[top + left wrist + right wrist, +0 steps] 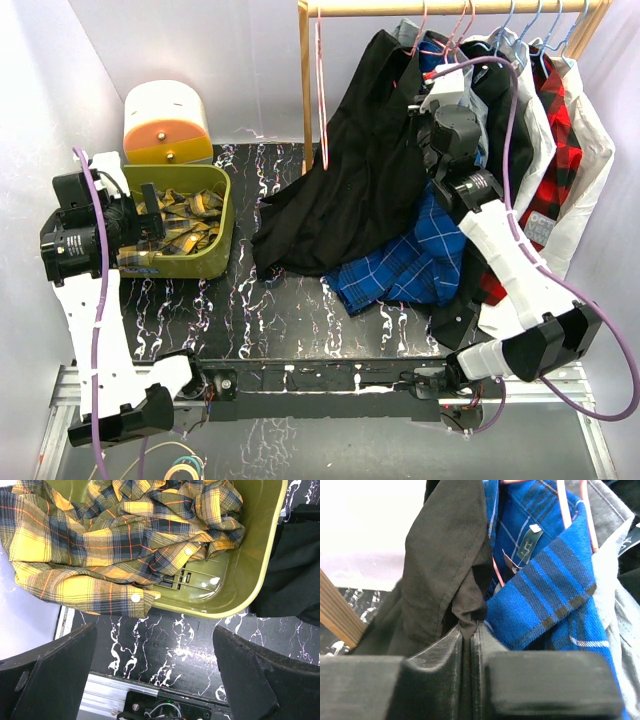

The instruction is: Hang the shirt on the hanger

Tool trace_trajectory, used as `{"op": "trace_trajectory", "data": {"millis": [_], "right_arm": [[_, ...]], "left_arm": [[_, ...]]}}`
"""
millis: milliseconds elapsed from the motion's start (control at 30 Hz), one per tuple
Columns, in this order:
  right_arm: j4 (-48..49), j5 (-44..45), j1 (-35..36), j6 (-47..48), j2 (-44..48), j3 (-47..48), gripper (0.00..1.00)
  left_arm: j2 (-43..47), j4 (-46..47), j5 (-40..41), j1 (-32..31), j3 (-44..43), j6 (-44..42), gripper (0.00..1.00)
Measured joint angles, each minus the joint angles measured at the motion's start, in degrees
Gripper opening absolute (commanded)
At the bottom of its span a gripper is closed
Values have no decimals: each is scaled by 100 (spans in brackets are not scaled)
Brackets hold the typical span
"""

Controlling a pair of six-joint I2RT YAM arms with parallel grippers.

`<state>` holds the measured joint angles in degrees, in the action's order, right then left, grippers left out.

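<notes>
Over the black counter [300, 320], we're watching the shirt [350, 180] draping from the rail [450, 8] at one o'clock, right tool [470, 632] clamping its fabric, left tool [155, 665] gaping above the bin [222, 220] at nine o'clock.

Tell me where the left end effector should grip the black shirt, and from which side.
Probably the loose lower edge of the black shirt beside the green bin, approached from the left: it lies free, while the right end effector holds its top.
</notes>
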<state>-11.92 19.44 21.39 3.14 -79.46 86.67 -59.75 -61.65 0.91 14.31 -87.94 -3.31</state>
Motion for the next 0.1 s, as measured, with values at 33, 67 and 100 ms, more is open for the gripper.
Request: {"op": "trace_trajectory", "data": {"millis": [33,67,100], "right_arm": [[4,-11,-2,-24,37,-35,51],[7,-13,-2,-63,79,-50,79],[11,-26,-4,-116,127,-70,95]], "left_arm": [[0,2,0,0,0,4,97],[0,4,2,0,0,13,95],[0,9,2,0,0,15,96]]}}
